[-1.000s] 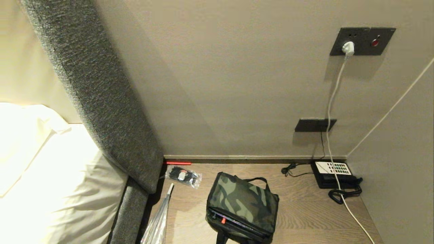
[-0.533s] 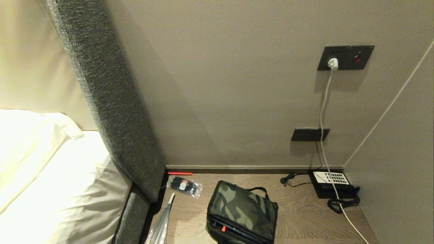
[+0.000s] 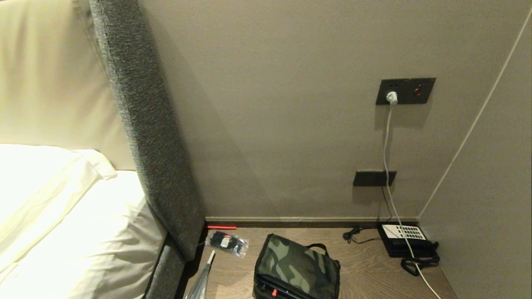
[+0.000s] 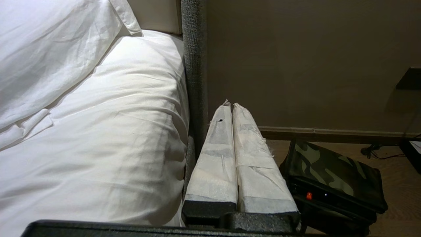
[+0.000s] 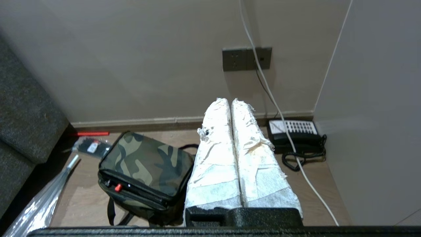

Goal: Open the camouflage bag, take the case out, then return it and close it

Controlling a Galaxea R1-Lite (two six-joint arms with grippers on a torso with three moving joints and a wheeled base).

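Here the boxy green-brown-black camouflage fabric bag (image 5: 144, 171) lies zipped on the wooden floor (image 5: 306, 194), red-tabbed zipper edge nearest both closed, empty tape-wrapped fingers (image 5: 230, 108) (image 4: 230, 107), handle toward the wall.

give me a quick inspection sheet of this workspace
surface: wooden floor in a wall corner beside the bed
job's things: camouflage bag lies zipped shut on the floor; case not seen
clutter: clear packet of black items and a red stick near the wall, clear plastic wrap at the bed side, telephone in the corner
grippers: left gripper shut, empty, short of the bag; right gripper shut, empty, above the floor between bag and telephone
cables: white cable from the wall socket runs down across the telephone; coiled phone cord
surroundings: grey headboard, white pillow, beige walls
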